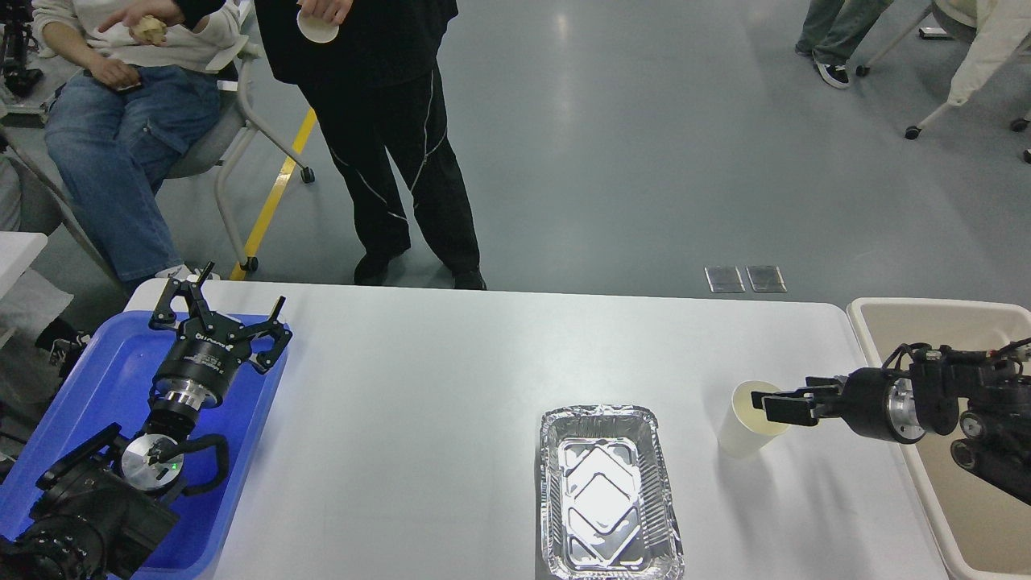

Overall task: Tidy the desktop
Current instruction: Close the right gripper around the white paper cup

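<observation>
The left arm enters from the near left corner and extends away over the blue tray [97, 354]. Its wrist points toward the far side, and the left gripper [233, 310] sits above the tray's far right portion. The two fingers are spread wide apart, with nothing between them and nothing touching them.

The right arm enters from the right edge, above the beige bin [878, 322], and reaches horizontally to the left. The right gripper [777, 403] is at the rim of a pale paper cup [737, 439]. The fingers lie close together at the cup's right rim, one appearing over the cup mouth. Whether they pinch the cup wall or merely rest against it cannot be determined from this view.

The desktop [419, 403] is the wide white surface spanning the scene between both arms. The tray overlaps its left edge; the bin stands just beside its right edge. The cup stands upright on the desktop's right portion, near the bin. A foil container [608, 491], open and rectangular, lies on the desktop near the front edge, just left of the cup and apart from it. The left gripper is well apart from both items. Several people [378, 121] are beyond the far edge.
</observation>
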Tool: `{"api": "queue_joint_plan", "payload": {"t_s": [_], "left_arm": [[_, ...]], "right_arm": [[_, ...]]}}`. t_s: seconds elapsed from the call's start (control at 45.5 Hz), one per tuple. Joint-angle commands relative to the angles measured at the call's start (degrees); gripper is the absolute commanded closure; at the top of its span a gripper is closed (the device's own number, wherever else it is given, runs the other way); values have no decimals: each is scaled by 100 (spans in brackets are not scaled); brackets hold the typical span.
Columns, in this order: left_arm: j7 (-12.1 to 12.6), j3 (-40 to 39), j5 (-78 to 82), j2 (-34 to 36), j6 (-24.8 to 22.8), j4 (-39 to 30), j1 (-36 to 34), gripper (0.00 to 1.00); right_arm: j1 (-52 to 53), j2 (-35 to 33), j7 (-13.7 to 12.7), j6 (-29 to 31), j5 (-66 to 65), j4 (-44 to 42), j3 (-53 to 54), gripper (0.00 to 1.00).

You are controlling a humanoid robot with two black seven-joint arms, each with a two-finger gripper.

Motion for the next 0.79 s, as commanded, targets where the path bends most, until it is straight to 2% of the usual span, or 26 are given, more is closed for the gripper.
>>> {"api": "queue_joint_plan", "payload": {"t_s": [0.0, 0.044, 0.11, 0.286, 0.374, 0.418, 0.462, 0.528, 0.66, 0.77], "left_arm": [[0, 0, 0, 0, 0, 0, 0, 0], [0, 0, 0, 0, 0, 0, 0, 0], [0, 0, 0, 0, 0, 0, 0, 0], [0, 0, 0, 0, 0, 0, 0, 0], [0, 0, 0, 0, 0, 0, 0, 0], [0, 0, 0, 0, 0, 0, 0, 0], [0, 0, 0, 0, 0, 0, 0, 0], [0, 0, 0, 0, 0, 0, 0, 0], [0, 0, 0, 0, 0, 0, 0, 0], [0, 0, 0, 0, 0, 0, 0, 0]], "right_arm": [[10, 238, 0, -147, 4, -311, -174, 3], [19, 247, 0, -147, -5, -319, -165, 4], [19, 247, 0, -147, -5, -346, -165, 11], [19, 343, 9, -147, -14, -468, -200, 15], [19, 510, 9, -147, -14, -635, -209, 25], [27, 537, 9, -147, -14, -715, -253, 35], [27, 546, 0, -147, -5, -741, -297, 55], [27, 546, 9, -147, 4, -733, -367, 76], [168, 537, 9, -139, 13, -768, -411, 96], [194, 537, 0, -112, 13, -759, -420, 100]]}}
